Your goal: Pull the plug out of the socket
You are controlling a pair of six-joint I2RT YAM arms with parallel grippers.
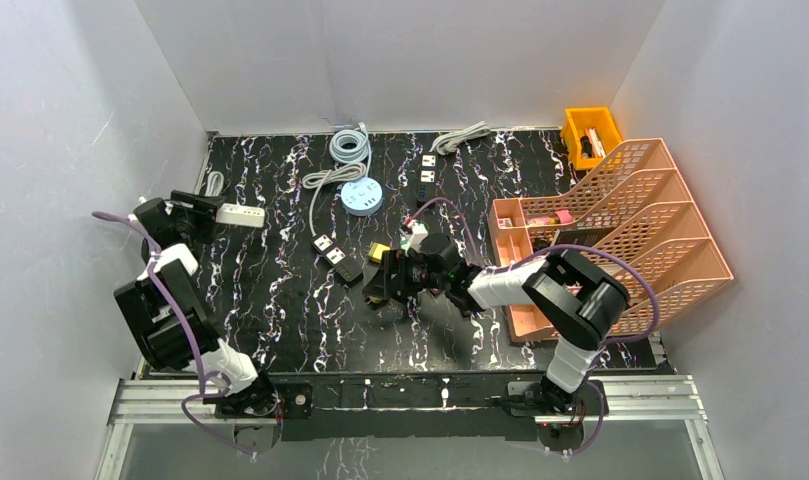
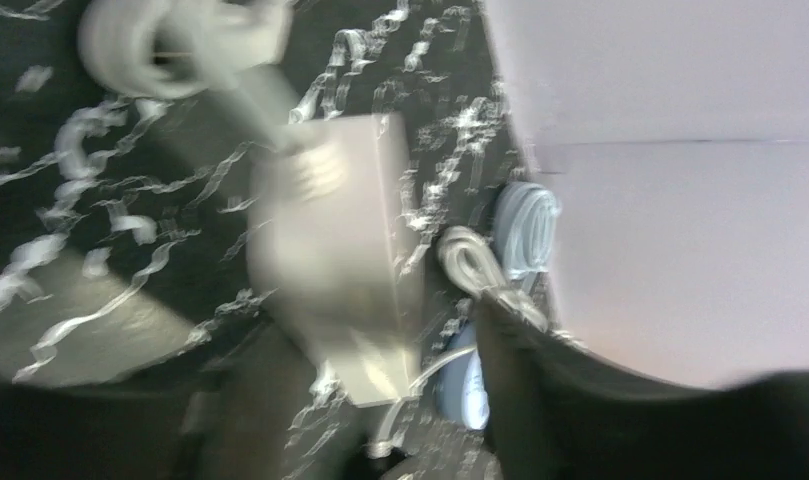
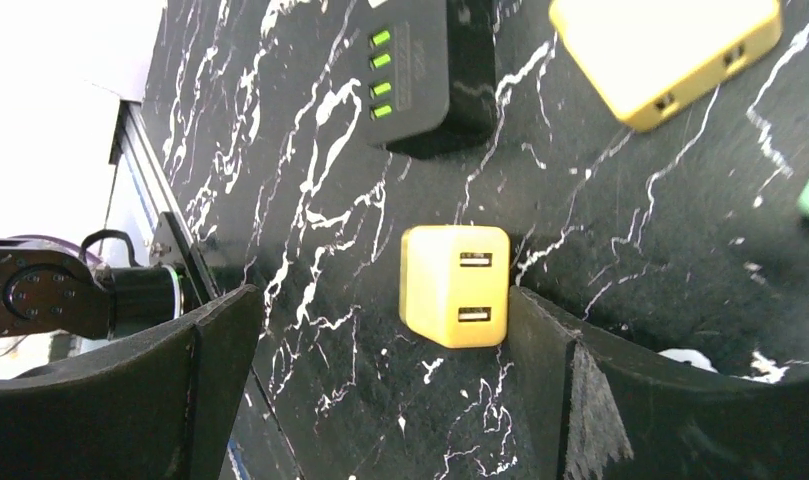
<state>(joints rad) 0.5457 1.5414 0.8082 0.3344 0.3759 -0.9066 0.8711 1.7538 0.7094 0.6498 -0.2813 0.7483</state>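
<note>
Yellow plastic cube plug [image 3: 455,285], two USB ports showing, lies unplugged on the black marbled tabletop [image 3: 280,150] near the black charging block with green ports [image 3: 435,70]. It is probably light, rigid and slick, best pinched across opposite flat sides. The right gripper [image 3: 378,310] straddles it, jaws wide, holding nothing, its arm reaching low towards the block. The left gripper [image 1: 185,212] sits well away from the block, beside a white power strip [image 1: 238,214]; its jaws are partly open.

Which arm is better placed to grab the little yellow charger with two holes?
Right. The right gripper is open, with the small yellow USB charger between its fingers. The left gripper is far off, by the white power strip.
</note>
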